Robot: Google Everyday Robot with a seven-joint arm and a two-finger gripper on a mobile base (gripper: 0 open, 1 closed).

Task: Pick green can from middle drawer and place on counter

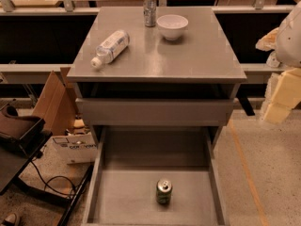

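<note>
The green can [163, 191] stands upright on the floor of the open middle drawer [122, 197], near its front and slightly right of centre. The drawer is pulled far out below the cabinet. The counter [197, 55] is the grey top of the cabinet, above and behind the drawer. My gripper [281, 95] shows as pale yellowish blocks under a white arm part [290, 29] at the right edge, beside the cabinet and above the counter's height. It is well above and to the right of the can and holds nothing I can see.
On the counter lie a clear plastic bottle [110, 48] on its side at the left, a tall silver can [149, 9] at the back, and a white bowl [172, 26] beside it. The top drawer front [155, 111] sticks out slightly. Cardboard boxes [70, 142], black furniture [19, 135] and cables sit on the floor at left.
</note>
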